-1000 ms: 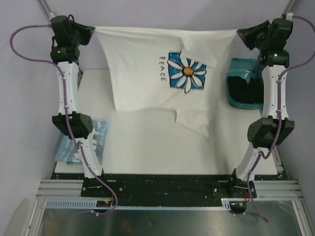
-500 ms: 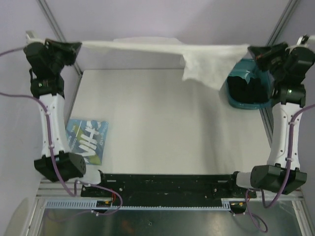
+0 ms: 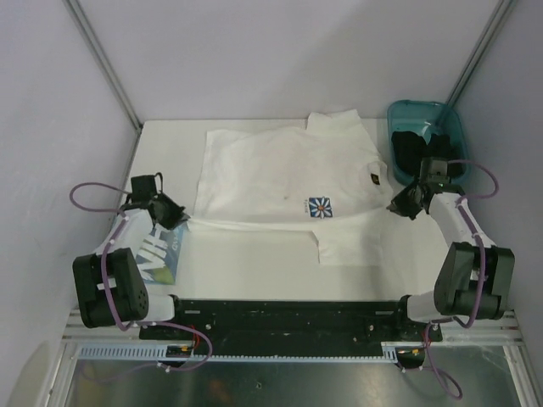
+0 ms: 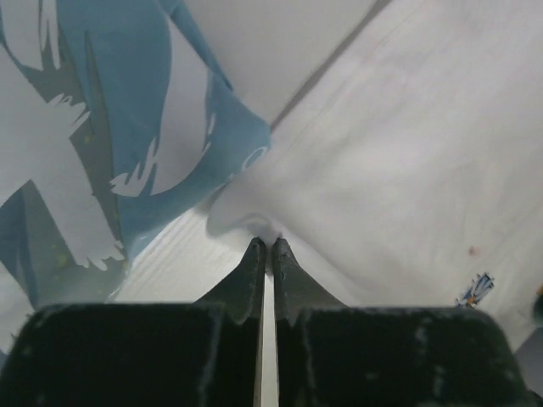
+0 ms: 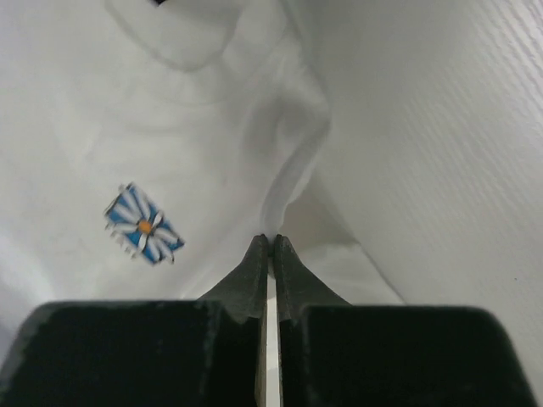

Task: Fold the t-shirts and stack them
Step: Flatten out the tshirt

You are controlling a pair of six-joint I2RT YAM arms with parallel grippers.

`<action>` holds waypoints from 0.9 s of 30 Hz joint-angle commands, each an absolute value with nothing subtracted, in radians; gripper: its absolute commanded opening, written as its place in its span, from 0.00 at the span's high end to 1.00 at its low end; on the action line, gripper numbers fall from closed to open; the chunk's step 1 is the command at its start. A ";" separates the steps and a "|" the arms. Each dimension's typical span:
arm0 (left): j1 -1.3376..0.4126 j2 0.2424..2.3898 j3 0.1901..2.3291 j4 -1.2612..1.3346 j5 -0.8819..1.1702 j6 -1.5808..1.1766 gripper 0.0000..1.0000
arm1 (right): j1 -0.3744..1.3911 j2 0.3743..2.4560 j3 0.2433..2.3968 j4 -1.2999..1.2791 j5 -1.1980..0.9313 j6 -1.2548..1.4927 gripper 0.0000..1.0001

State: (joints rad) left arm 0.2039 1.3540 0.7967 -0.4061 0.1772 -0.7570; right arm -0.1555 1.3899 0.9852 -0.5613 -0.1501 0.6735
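Pinching the white cotton t-shirt with a small blue daisy print [image 3: 280, 174] at opposite edges, my left gripper [image 3: 181, 220] and right gripper [image 3: 396, 205] are clenched on its fabric. It lies spread flat on the white table [image 3: 254, 271].

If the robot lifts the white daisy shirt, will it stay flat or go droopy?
Probably droopy: the daisy shirt lies mostly flat, but with only a thin edge held at the left gripper. Likely light too: the right gripper pinches just a thin edge.

Teal bin [image 3: 414, 117] (far right corner) crowds the right tool [image 3: 395, 204].
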 commanded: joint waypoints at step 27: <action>0.146 1.239 0.676 -0.379 0.061 -0.550 1.00 | 0.058 0.861 0.667 -0.819 0.108 0.799 0.59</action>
